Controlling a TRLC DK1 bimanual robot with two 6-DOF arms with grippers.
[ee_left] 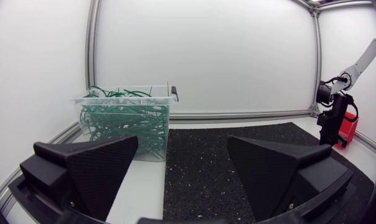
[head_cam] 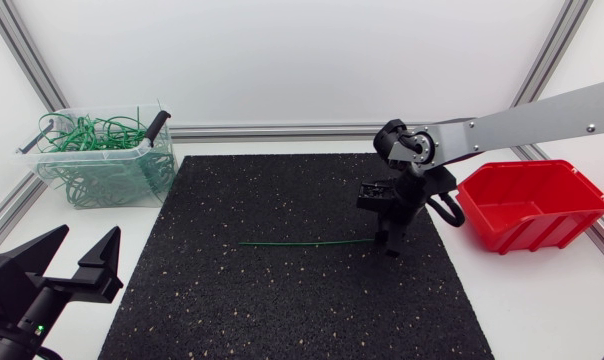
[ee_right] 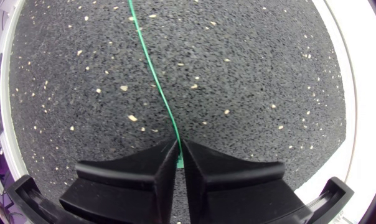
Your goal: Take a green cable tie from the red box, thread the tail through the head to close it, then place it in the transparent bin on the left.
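Note:
A green cable tie point(head_cam: 302, 242) lies straight on the black mat point(head_cam: 282, 300). My right gripper point(head_cam: 390, 246) stands upright over the tie's right end, fingers down at the mat. In the right wrist view the right gripper point(ee_right: 178, 149) is shut on the cable tie point(ee_right: 152, 71), which runs straight ahead from between the fingertips. My left gripper point(head_cam: 70, 255) rests open near the table's front left corner, holding nothing; its wide fingers point(ee_left: 94, 168) frame the transparent bin point(ee_left: 126, 127). The red box point(head_cam: 532, 205) stands at the right, its inside looking bare.
The transparent bin point(head_cam: 102, 160) at the back left is filled with several closed green ties. An aluminium frame runs along the table's back and sides. My right arm point(ee_left: 337, 109) shows far across the mat in the left wrist view.

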